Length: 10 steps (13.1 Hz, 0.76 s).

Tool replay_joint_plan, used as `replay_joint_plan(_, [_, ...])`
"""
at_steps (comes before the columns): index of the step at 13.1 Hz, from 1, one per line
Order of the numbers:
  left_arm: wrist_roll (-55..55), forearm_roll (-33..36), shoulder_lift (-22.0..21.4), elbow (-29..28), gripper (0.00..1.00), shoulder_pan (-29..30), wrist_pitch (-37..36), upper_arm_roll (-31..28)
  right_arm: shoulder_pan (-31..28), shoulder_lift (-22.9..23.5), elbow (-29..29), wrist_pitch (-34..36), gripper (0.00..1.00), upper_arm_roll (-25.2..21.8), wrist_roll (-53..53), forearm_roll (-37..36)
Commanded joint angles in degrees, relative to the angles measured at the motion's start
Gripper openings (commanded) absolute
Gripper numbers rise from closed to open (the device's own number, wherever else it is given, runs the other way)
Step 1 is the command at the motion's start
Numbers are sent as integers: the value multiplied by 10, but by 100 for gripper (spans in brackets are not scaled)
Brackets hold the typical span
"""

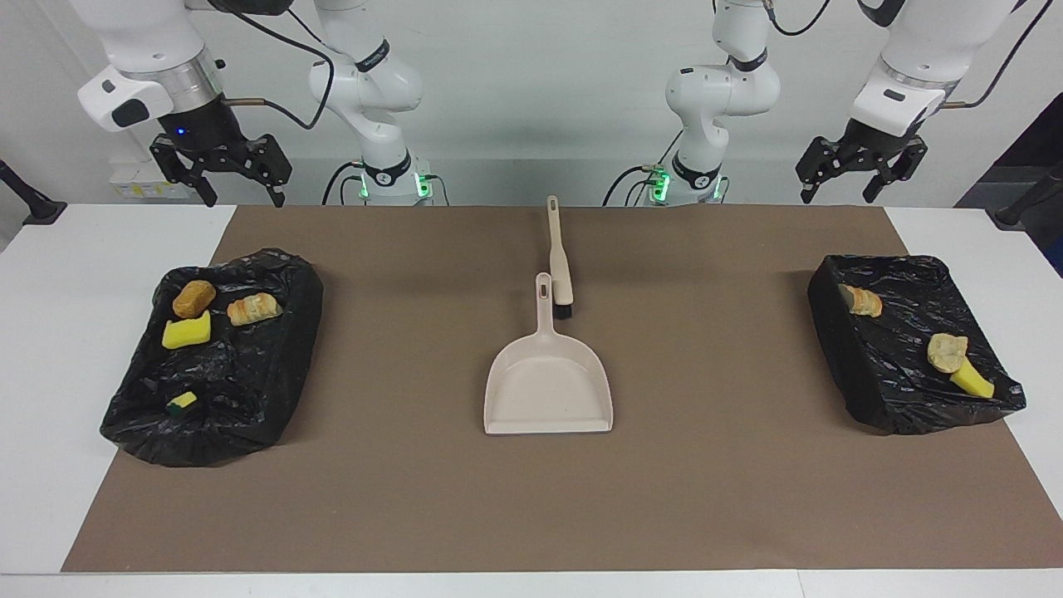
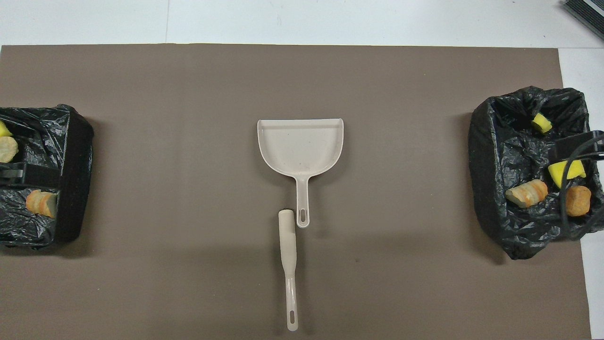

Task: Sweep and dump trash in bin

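**Trash sits in two lined bins as both arms hang raised and empty-handed**

A beige dustpan (image 1: 548,386) lies flat at the middle of the brown mat (image 1: 714,482), its handle pointing toward the robots. The brush (image 1: 560,262) lies just beside that handle, bristle end by the pan, its own handle running nearer to the robots. The trash is split between two bins lined with black bags. The bin at the right arm's end (image 1: 249,390) holds four pieces: an orange-brown lump (image 1: 193,298), a pale chunk (image 1: 253,309) and two yellow sponge bits (image 1: 187,332). The bin at the left arm's end (image 1: 839,349) holds three: two pale chunks (image 1: 861,300) and one yellow bit (image 1: 972,380). The right gripper (image 1: 241,197) hangs in the air above the table edge near its bin, fingers spread wide, holding nothing. The left gripper (image 1: 836,194) hangs likewise at its end, fingers wide and empty
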<state>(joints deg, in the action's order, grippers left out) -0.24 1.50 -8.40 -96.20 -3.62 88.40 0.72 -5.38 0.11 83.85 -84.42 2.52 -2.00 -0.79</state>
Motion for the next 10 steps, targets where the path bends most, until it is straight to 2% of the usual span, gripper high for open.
replay_joint_plan(1, [9, -10, 1, 4, 100, 7, 6, 3, -2, -10, 10, 4, 100, 1, -3, 11])
replay_joint_plan(4, [5, -40, 5, 12, 100, 8, 7, 2, -2, -10, 10, 4, 100, 1, -3, 11])
replay_joint_plan(10, [9, -24, 0, 31, 100, 8, -36, 2, -2, -10, 10, 4, 100, 1, -3, 11])
